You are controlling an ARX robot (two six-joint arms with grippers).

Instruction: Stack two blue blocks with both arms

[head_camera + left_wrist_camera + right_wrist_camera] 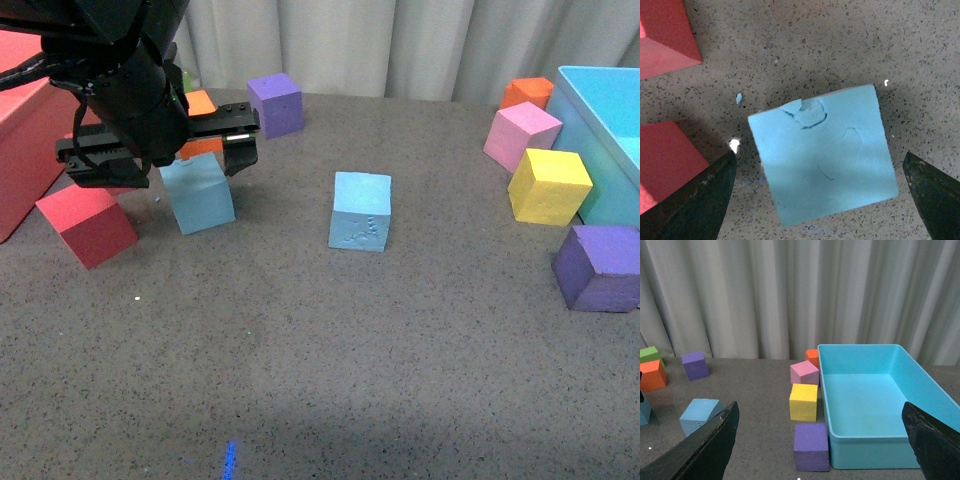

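Observation:
Two sky-blue blocks rest on the grey table. The left blue block [198, 192] sits directly under my left gripper [172, 165]. In the left wrist view this block [822, 155], dented on its top face, lies between the open fingers [700, 200] without touching them, turned slightly askew. The other blue block [361, 210], with embossed marks on its front, stands alone mid-table. It also shows in the right wrist view [699, 415]. My right gripper [820, 407] is open, holds nothing, and is out of the front view.
A red cube [88, 225] lies close left of the left block, and a red bin [20, 130] is behind it. Behind the arm are orange [200, 103] and purple [276, 103] cubes. Pink [520, 135], yellow [548, 185] and purple [600, 265] cubes line the light-blue bin [610, 120].

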